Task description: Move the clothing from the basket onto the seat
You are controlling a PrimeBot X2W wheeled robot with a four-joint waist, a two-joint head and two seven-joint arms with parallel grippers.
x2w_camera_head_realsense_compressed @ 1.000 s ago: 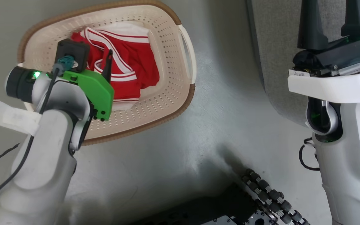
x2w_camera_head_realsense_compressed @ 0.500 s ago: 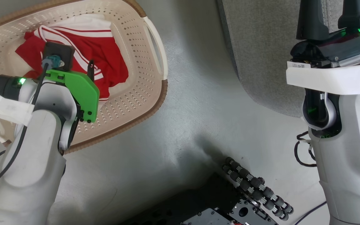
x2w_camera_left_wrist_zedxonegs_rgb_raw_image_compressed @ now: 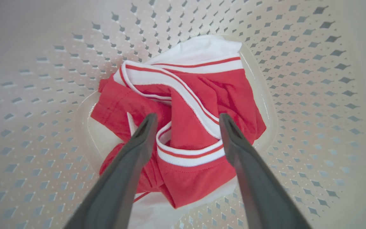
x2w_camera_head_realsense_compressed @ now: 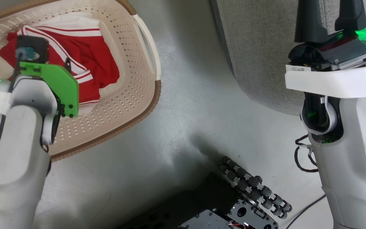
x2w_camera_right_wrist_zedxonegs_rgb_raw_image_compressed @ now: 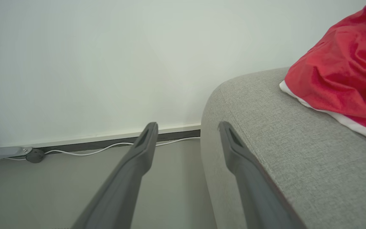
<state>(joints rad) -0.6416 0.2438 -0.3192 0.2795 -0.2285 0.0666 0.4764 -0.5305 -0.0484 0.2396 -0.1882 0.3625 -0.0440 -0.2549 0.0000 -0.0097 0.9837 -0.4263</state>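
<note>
The cream basket [x2w_camera_head_realsense_compressed: 129, 95] stands on the floor at the upper left of the head view. Red clothing [x2w_camera_head_realsense_compressed: 87, 57] with white trim lies crumpled in its bottom. My left gripper [x2w_camera_left_wrist_zedxonegs_rgb_raw_image_compressed: 186, 119] hangs open just above that clothing [x2w_camera_left_wrist_zedxonegs_rgb_raw_image_compressed: 202, 92], its fingers straddling a white-striped fold without touching it. In the head view the green wrist bracket [x2w_camera_head_realsense_compressed: 54, 82] hides most of this gripper. My right gripper [x2w_camera_right_wrist_zedxonegs_rgb_raw_image_compressed: 186, 125] is open and empty beside the rounded edge of the grey seat [x2w_camera_right_wrist_zedxonegs_rgb_raw_image_compressed: 265, 133]. Another red garment [x2w_camera_right_wrist_zedxonegs_rgb_raw_image_compressed: 345, 73] lies on the seat. The seat [x2w_camera_head_realsense_compressed: 259, 47] is at the upper right.
The robot's dark base with black rollers [x2w_camera_head_realsense_compressed: 253, 187] is at the bottom centre. Bare grey floor [x2w_camera_head_realsense_compressed: 186, 111] separates basket and seat. A dark cable [x2w_camera_head_realsense_compressed: 300, 156] loops by the right arm. A white cable [x2w_camera_right_wrist_zedxonegs_rgb_raw_image_compressed: 84, 152] runs along the wall's foot.
The whole head picture has slid left, so the camera has turned. The left gripper stays over the clothing, and less of its finger shows past the green bracket. The right gripper is unchanged.
</note>
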